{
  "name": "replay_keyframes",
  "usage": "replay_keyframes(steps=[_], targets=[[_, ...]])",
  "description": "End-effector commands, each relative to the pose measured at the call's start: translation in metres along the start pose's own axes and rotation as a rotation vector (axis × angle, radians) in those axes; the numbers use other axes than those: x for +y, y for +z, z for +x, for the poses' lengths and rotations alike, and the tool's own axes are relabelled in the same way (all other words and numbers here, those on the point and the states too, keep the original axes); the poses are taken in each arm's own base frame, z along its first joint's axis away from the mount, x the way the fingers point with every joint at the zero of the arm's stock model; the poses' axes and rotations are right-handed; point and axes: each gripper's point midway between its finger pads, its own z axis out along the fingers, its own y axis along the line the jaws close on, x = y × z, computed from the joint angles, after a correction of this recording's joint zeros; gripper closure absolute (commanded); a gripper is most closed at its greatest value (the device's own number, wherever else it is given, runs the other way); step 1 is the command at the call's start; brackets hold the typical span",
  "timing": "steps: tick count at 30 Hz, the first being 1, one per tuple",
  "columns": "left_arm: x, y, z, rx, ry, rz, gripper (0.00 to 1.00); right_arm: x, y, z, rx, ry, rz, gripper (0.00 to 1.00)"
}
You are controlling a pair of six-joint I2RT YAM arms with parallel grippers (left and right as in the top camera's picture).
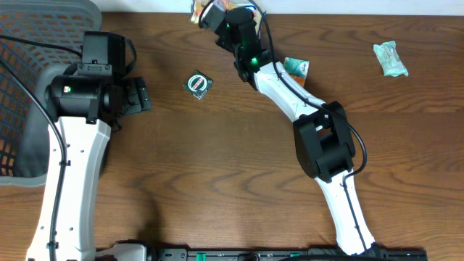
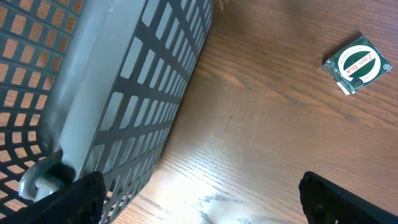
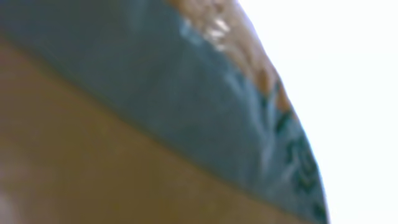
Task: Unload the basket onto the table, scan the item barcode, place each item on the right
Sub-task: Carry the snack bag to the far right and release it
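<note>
A small square green-and-white packet [image 2: 359, 64], lying on the wooden table [image 2: 261, 137] toward its far edge, reads "Zam-Buk" across its round label. No other text is legible.

My right wrist view is filled by a blurred packet [image 3: 205, 118], pressed close against the lens. I see a teal band, tan below it, white background to the upper right.

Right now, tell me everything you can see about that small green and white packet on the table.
The small packet is a squarish, glossy item with a dark green face and a white oval label reading Zam-Buk, clearest in the left wrist view. It lies flat and rotated on the wooden table, between the two arms, with nothing touching it.
</note>
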Motion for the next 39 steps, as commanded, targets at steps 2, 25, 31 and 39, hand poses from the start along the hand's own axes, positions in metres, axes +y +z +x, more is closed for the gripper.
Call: replay_keyframes(steps=[2, 25, 31, 39], targets=[[0.005, -0.004, -0.003, -0.016, -0.015, -0.015, 0.02, -0.016, -0.004, -0.020, -0.054, -0.018, 0.026, 0.99], [0.005, -0.004, -0.003, -0.016, -0.015, -0.015, 0.02, -0.198, -0.099, 0.181, 0.552, 0.531, 0.355, 0.99], [0.005, -0.004, -0.003, -0.016, -0.015, -0.015, 0.02, -0.228, -0.147, 0.281, 0.786, 0.683, 0.455, 0.99], [0.005, -0.004, -0.003, -0.016, -0.015, -0.015, 0.02, -0.221, -0.172, 0.337, 0.886, 0.776, 0.345, 0.26]])
